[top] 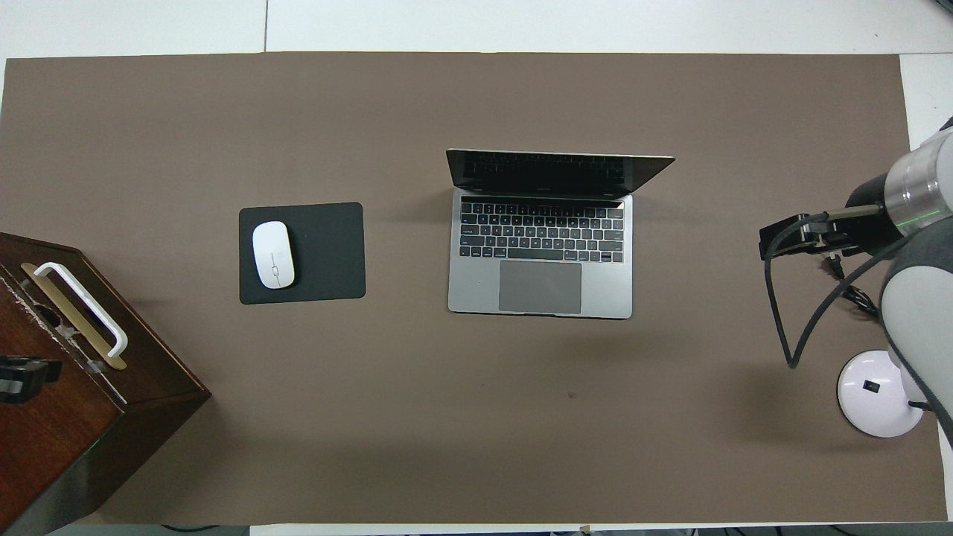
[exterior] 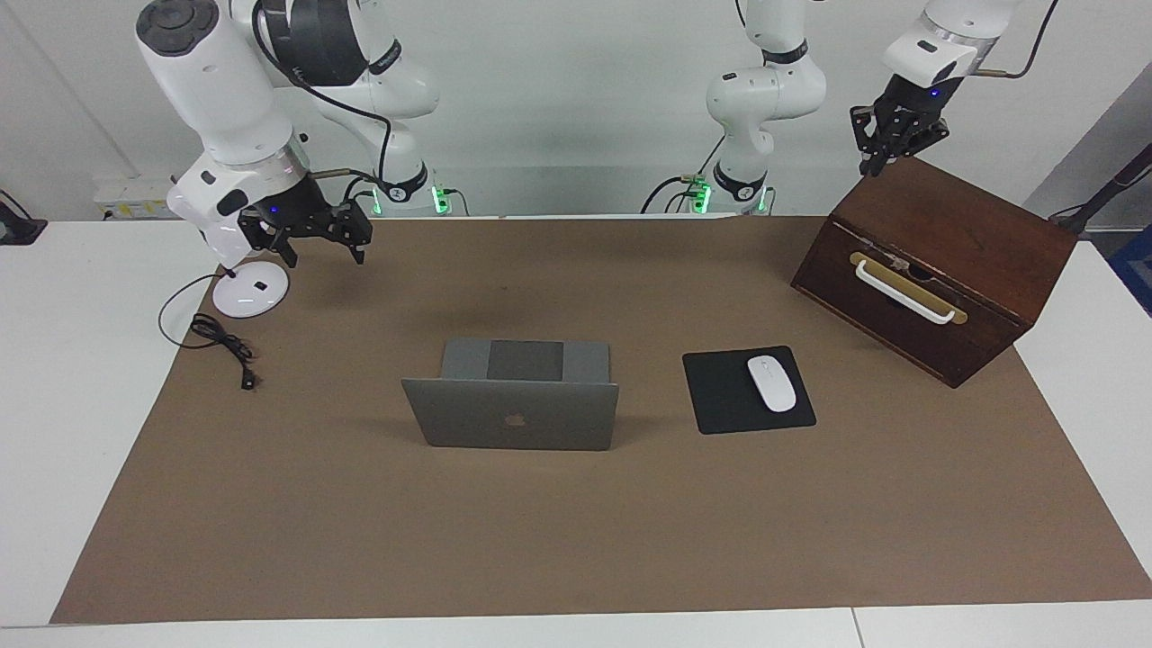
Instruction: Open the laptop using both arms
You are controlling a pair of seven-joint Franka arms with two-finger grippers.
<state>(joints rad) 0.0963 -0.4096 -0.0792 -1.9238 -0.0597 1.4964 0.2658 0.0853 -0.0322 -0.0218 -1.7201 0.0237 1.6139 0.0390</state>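
The silver-grey laptop (exterior: 513, 418) stands open in the middle of the brown mat. Its lid is raised with the apple logo turned away from the robots. Its keyboard and dark trackpad show in the overhead view (top: 540, 257). My right gripper (exterior: 324, 252) hangs open and empty in the air over the mat's edge at the right arm's end, well apart from the laptop; it also shows in the overhead view (top: 782, 242). My left gripper (exterior: 900, 148) hovers over the top of a wooden box, and only its tip shows from above (top: 18, 378).
A black mouse pad (exterior: 720, 396) with a white mouse (exterior: 772, 382) lies beside the laptop toward the left arm's end. A dark wooden box (exterior: 936, 261) with a white handle stands at that end. A white round base (exterior: 250, 290) with a black cable lies under the right gripper.
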